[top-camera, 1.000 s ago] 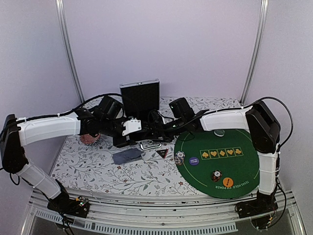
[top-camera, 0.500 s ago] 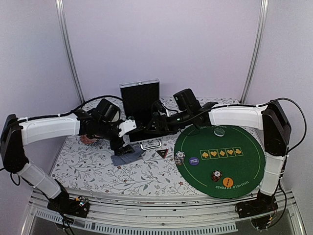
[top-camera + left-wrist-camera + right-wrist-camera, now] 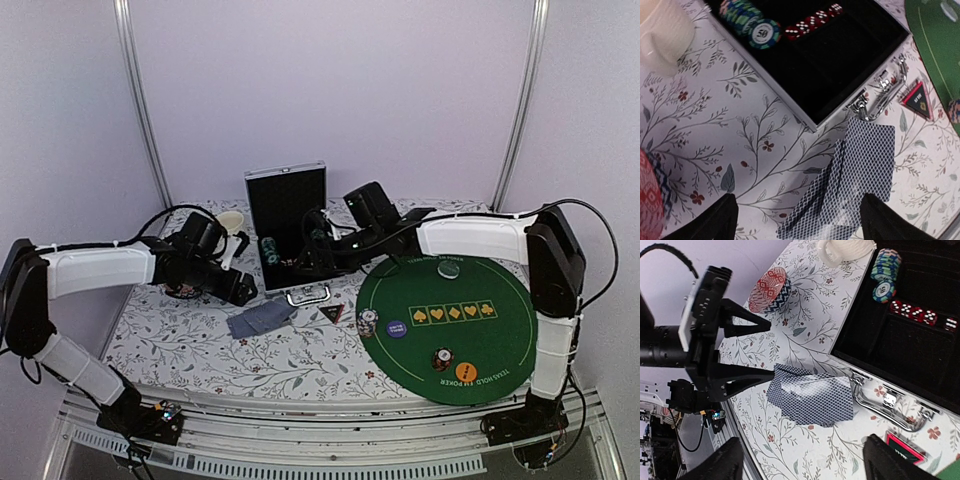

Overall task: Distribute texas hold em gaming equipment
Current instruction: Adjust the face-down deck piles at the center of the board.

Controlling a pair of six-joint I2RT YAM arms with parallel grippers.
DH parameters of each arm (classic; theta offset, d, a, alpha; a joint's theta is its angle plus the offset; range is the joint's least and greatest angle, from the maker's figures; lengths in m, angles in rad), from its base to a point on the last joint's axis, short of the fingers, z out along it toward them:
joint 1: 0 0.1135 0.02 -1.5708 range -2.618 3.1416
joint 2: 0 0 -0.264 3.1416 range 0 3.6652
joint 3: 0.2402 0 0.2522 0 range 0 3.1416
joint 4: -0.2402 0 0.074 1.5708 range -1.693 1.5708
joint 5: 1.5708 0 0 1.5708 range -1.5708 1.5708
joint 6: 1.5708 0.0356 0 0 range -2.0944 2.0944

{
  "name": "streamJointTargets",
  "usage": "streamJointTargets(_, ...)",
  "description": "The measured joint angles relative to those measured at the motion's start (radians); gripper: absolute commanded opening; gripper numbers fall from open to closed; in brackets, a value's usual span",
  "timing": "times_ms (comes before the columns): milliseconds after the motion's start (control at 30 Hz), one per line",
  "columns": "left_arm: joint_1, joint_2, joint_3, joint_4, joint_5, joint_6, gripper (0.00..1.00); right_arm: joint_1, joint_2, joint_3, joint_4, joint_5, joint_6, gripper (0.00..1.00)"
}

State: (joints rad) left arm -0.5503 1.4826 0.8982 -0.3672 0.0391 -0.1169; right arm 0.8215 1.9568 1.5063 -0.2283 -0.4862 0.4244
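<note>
Your left gripper [image 3: 238, 291] wide, empty. Playing cards [image 3: 262, 318] just near-right of it, fan's long axis left-right. Your right gripper [image 3: 305, 262] also wide, farther off, over case [image 3: 287, 200].

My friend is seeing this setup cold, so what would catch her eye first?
The round green mat on the right stands out most. At the back an open black case holds striped chips and red dice, with blue-backed cards fanned on the floral cloth before it.
</note>
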Motion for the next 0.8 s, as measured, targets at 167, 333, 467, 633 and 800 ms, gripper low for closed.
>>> streamJointTargets(167,0.003,-0.164,-0.149,0.037,-0.090,-0.291,0.75,0.049,0.177,0.146,0.005,0.040,0.027,0.58)
streamJointTargets(333,0.016,-0.220,-0.283,0.088,-0.097,-0.486,0.68,0.071,0.303,0.225,-0.008,0.094,0.050,0.44)
streamJointTargets(467,0.026,-0.199,-0.352,0.143,-0.062,-0.579,0.66,0.075,0.343,0.241,-0.027,0.143,0.058,0.43)
streamJointTargets(633,0.029,-0.164,-0.389,0.214,-0.019,-0.628,0.67,0.082,0.351,0.243,-0.055,0.174,0.058,0.43)
streamJointTargets(800,0.030,-0.103,-0.396,0.305,0.040,-0.643,0.65,0.093,0.358,0.251,-0.064,0.179,0.059,0.40)
